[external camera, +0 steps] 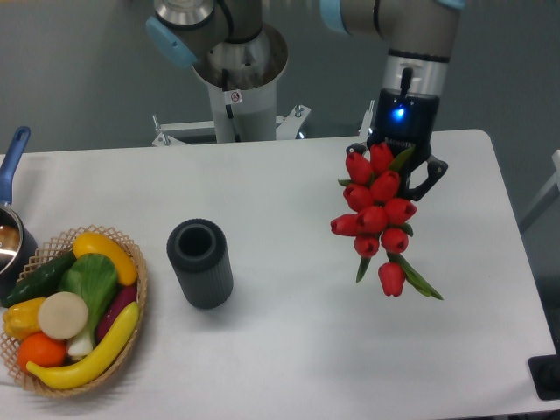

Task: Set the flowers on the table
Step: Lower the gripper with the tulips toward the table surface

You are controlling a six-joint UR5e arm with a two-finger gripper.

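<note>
dark ribbed cylinder (200,263) stands upright, open top facing up, left of centre. wicker basket (131,302) sits near the left edge, well apart from the cylinder. inside it: yellow banana (92,354), orange (40,351), white round vegetable (62,315), leafy green (90,280), cucumber (37,277), yellow pepper (103,254). pot with blue handle (13,157) sits at far left, partly cut off.

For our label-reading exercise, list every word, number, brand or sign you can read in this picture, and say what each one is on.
No text can be read anywhere in this view.
Small sticker on the robot's base column: a red and white mark, too small and blurred to read.
Gripper holding the red tulips: only a blue light, no lettering visible.
Dark cylinder, wicker basket, white table: no markings.
</note>
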